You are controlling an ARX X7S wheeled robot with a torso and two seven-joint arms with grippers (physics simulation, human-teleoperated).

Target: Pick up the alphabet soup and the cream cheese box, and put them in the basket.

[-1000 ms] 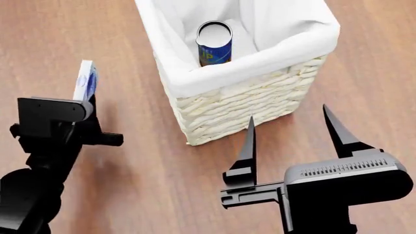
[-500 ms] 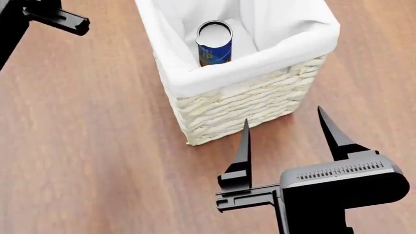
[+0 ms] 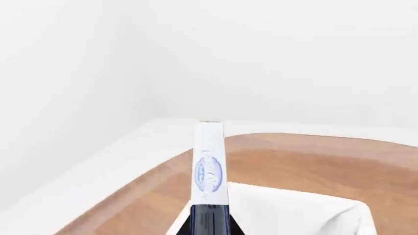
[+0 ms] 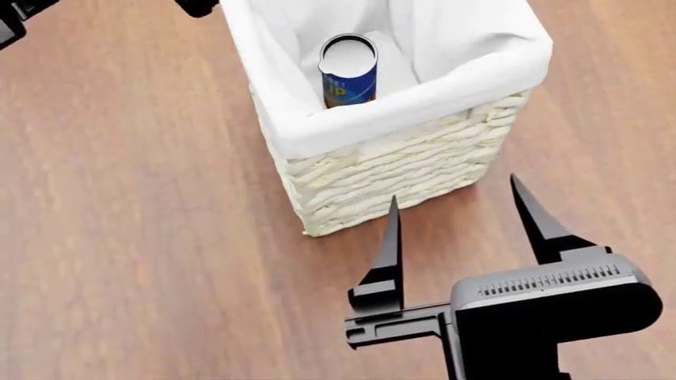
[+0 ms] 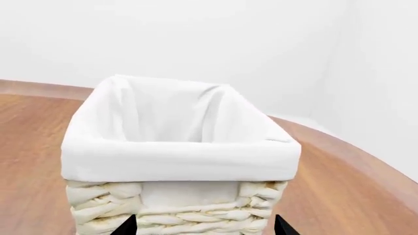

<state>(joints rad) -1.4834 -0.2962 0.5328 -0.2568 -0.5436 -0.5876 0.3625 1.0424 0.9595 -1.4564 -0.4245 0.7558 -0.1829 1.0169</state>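
Your left gripper [image 4: 21,12] shows only as black parts at the 10 to 11 o'clock corner of the head view, mostly cut off by the frame edge. In the left wrist view, the cream cheese box [image 3: 210,164] stands on edge, narrow side toward the camera, its lower end seated between the dark fingers [image 3: 209,223]; the gripper is clamped on it. The white cloth rim of the basket [image 3: 307,210] appears just beside and below the box in that view, with the wooden floor [image 3: 300,156] beyond.

At 12 o'clock in the head view stands the basket [image 4: 401,170], woven wicker with the white liner [image 4: 349,123] folded over its rim. The soup can [image 4: 349,71] stands upright inside it, white top up, blue label facing you, close to the near left wall.

At 5 o'clock, your right gripper [image 4: 460,237] hovers above the floor [image 4: 138,237], near the basket's front corner but not touching it. Its two pointed fingers [image 4: 387,249] are spread wide apart and hold nothing. The right wrist view faces the basket's short side [image 5: 176,205], with both fingertips just visible at the picture's edge.
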